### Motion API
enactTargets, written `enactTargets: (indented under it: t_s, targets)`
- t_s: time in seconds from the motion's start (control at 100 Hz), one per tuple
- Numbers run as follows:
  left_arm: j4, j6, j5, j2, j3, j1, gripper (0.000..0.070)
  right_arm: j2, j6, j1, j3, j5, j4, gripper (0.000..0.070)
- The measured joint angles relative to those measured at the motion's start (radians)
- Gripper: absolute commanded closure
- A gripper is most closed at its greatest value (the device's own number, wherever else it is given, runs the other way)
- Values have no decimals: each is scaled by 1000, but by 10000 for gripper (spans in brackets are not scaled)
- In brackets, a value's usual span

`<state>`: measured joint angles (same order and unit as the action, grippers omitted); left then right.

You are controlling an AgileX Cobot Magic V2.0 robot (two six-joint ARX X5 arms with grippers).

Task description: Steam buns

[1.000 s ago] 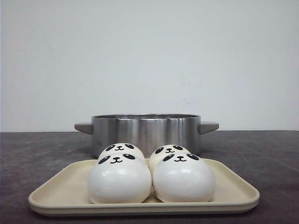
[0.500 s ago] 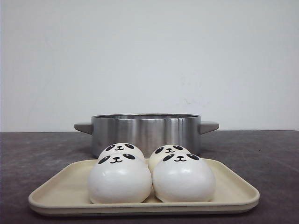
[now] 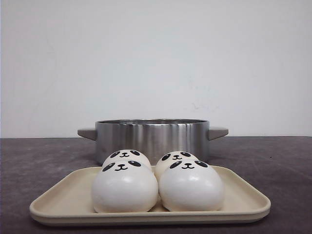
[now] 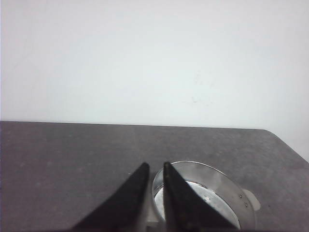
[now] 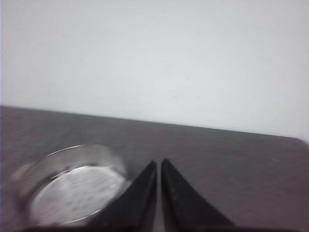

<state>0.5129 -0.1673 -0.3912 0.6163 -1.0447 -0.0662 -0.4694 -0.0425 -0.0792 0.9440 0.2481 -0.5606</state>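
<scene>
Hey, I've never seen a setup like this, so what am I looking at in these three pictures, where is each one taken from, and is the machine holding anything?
This is a two-armed robot at a dark table. The front picture looks forward over the table, the way the robot faces. It shows four white buns with panda faces, sitting two in front and two behind on a cream tray. Behind the tray stands a steel pot with side handles and no lid.

The other two pictures come from cameras on the robot's wrists. The black wedges at the bottom are the fingers of the left gripper and the right gripper. Each pair is nearly closed with only a thin gap, and neither holds anything. Both cameras catch the pot from above, and no buns show in the part of its inside that they see.
</scene>
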Motion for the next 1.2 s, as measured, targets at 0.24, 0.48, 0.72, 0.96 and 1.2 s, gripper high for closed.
enactTargets:
  t_s: [0.24, 0.48, 0.72, 0.96, 1.2]
  targets:
    - [93, -11, 0, 3, 0, 39, 12, -16, -89, 0, 0, 143, -2, 0]
    - [176, -32, 0, 27, 0, 111, 22, -132, -150, -52, 0, 212, 31, 0]
    - [216, -34, 0, 69, 0, 186, 21, -374, -226, -273, 0, 40, -3, 24]
    - [241, -34, 0, 95, 0, 237, 22, -629, -352, -579, 26, -87, -119, 24]
    - [240, -34, 0, 95, 0, 289, 22, -904, -435, -687, 101, -90, -167, 25]
